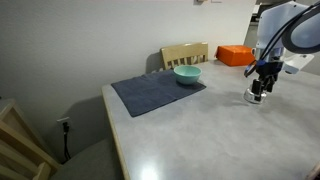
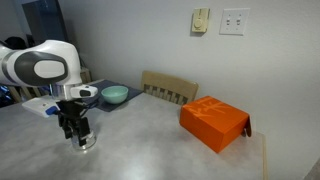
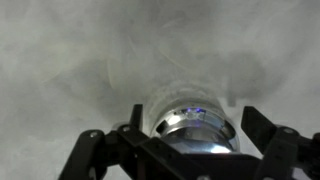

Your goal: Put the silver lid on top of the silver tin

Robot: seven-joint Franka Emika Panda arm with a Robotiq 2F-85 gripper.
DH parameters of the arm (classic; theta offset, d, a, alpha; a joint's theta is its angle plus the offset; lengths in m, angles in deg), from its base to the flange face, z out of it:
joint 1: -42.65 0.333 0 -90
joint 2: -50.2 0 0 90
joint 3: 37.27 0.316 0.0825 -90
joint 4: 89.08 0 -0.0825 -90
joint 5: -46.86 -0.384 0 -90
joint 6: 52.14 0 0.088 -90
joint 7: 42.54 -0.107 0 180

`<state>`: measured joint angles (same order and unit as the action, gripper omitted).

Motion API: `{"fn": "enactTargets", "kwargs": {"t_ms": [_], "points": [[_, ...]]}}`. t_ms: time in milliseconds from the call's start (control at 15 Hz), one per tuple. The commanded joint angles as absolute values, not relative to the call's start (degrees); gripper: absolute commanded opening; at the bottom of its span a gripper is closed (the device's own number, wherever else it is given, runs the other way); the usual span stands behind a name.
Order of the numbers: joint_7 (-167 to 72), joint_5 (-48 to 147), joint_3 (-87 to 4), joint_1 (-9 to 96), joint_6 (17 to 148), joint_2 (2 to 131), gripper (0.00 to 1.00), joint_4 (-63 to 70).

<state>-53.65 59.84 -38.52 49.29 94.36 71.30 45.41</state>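
Note:
The silver tin [image 3: 192, 125] stands on the grey table, small, round and shiny. It also shows in both exterior views [image 1: 256, 97] [image 2: 86, 143]. A flat shiny surface tops it, which looks like the silver lid [image 3: 195, 133] lying on it; I cannot tell the two apart clearly. My gripper [image 3: 175, 128] hangs straight over the tin, with one finger on each side and a small gap to its wall. The gripper also shows in both exterior views [image 1: 263, 84] [image 2: 74, 128].
A teal bowl [image 1: 187, 74] [image 2: 115, 95] sits on the edge of a dark grey mat [image 1: 150, 92]. An orange box [image 1: 235, 55] [image 2: 213, 122] lies further along the table. A wooden chair back [image 1: 185, 53] stands behind the table edge.

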Motion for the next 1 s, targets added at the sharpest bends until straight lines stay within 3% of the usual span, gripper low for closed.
{"fn": "enactTargets", "kwargs": {"t_ms": [0, 867, 933], "points": [[-55.16, 62.72, -40.25, 50.59, 95.31, 67.85, 1.0, 47.79], [-55.77, 63.09, -34.66, 50.18, 94.73, 49.16, 1.0, 58.52], [-55.08, 62.59, -34.47, 49.72, 94.18, 52.67, 1.0, 55.31]]}}
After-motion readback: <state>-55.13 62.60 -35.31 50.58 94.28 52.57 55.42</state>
